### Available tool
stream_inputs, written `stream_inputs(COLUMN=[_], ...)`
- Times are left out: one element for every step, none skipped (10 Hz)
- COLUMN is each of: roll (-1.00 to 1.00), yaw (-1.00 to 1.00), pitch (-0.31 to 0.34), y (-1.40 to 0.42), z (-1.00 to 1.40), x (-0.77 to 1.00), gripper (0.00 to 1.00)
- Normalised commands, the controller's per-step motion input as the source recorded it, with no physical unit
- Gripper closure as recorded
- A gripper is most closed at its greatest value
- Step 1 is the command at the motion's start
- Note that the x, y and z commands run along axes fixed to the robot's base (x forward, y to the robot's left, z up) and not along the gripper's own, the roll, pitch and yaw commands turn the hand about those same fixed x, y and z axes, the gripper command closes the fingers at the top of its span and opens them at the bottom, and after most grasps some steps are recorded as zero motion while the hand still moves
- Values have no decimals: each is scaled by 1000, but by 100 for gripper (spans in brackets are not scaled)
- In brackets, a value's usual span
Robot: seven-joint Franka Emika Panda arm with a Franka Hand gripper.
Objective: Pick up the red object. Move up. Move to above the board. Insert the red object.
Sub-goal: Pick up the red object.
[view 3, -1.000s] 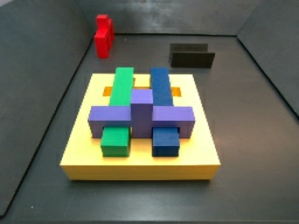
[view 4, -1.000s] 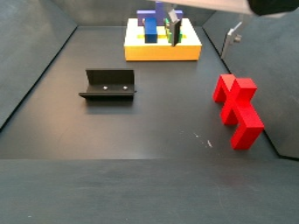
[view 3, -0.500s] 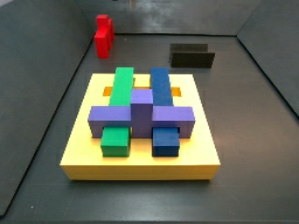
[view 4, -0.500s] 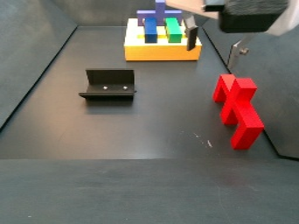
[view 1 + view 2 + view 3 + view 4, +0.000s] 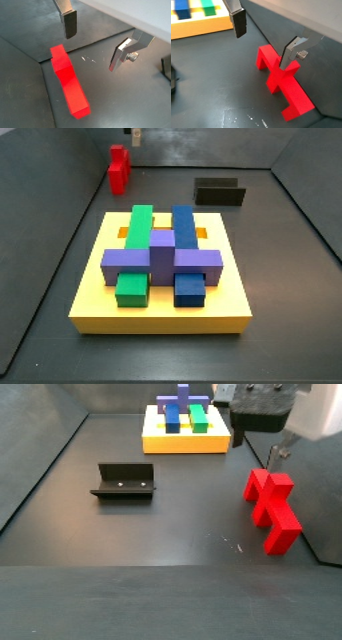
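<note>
The red object (image 5: 271,509) lies on the dark floor beside the wall; it also shows in the side view (image 5: 118,168) and in both wrist views (image 5: 69,82) (image 5: 278,82). My gripper (image 5: 257,446) hangs well above the floor beside its middle, open and empty. In both wrist views the gripper (image 5: 93,42) (image 5: 264,40) has its fingers (image 5: 69,24) (image 5: 290,52) spread wide, one beside the wall over the red object, with bare floor between them. The board (image 5: 160,310) is a yellow slab bearing green and blue bars and a purple cross piece; it also shows in a side view (image 5: 185,442) and a wrist view (image 5: 198,25).
The dark fixture (image 5: 123,480) stands on the floor away from the red object, and shows in the side view (image 5: 221,193) behind the board. Dark walls enclose the floor; the red object lies close along one wall.
My gripper has come down and moved a little toward the red object. The red object and board have not moved.
</note>
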Motion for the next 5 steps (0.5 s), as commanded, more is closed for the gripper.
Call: stream_inputs(roll=[0, 0, 0, 0, 0], yaw=[-740, -689, -671, -620, -437], pitch=[-107, -114, -106, -110, -141], y=[111, 137, 151, 174, 143], z=[-209, -203, -189, -160, -189], x=[-186, -97, -86, -186, -346], gripper=[0, 0, 0, 0, 0])
